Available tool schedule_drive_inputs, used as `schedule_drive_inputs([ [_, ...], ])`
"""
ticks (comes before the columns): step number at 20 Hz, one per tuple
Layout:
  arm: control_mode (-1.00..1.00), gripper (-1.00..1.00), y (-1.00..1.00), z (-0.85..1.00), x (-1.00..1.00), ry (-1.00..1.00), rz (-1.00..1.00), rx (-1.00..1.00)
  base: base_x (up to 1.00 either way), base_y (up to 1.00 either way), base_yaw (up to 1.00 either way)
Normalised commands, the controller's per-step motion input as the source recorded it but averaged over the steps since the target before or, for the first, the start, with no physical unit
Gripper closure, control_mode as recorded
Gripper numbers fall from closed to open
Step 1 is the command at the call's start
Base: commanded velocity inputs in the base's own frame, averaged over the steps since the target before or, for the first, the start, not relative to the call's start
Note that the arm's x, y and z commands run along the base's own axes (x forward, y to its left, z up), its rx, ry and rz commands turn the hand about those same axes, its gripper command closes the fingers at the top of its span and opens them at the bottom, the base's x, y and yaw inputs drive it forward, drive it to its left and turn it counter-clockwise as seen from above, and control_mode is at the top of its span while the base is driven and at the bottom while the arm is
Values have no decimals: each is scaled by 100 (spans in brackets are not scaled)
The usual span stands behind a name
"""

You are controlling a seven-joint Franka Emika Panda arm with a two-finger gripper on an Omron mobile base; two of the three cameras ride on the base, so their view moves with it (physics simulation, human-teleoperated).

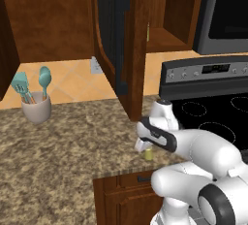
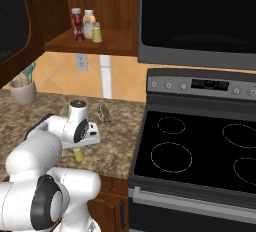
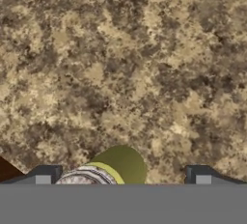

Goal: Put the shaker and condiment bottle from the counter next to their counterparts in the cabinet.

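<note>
The table (image 1: pixel 58 156) is speckled brown and beige granite over reddish-brown wooden drawers (image 1: pixel 123 197), and the shaker (image 3: pixel 118 167) on it is yellow-green with a grey-silver cap. The cabinet (image 1: pixel 53 20) and its open door (image 1: pixel 123 40) are the same reddish-brown wood, the door bearing a dark bar handle (image 1: pixel 121 44); on its shelf stand a red bottle (image 2: pixel 77 24), a pale orange bottle (image 2: pixel 89 24) and a second yellow-green shaker (image 2: pixel 97 32). A beige cup (image 1: pixel 36 107) holds teal utensils (image 1: pixel 33 83), the stove (image 2: pixel 200 151) is black with thin white burner rings, and the wall tiles (image 1: pixel 68 78) are orange.
</note>
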Motion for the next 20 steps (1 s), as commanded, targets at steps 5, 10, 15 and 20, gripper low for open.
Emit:
schedule_drive_inputs([
  [5, -100, 100, 37, -10, 0, 0, 0, -7, 0, 0, 0],
  [10, -100, 100, -1, -15, 0, 0, -2, 0, 0, 0, 0],
  [15, -100, 100, -15, -9, 0, 0, -3, 1, 0, 0, 0],
  [20, -100, 100, -16, -5, 0, -1, -3, 1, 0, 0, 0],
])
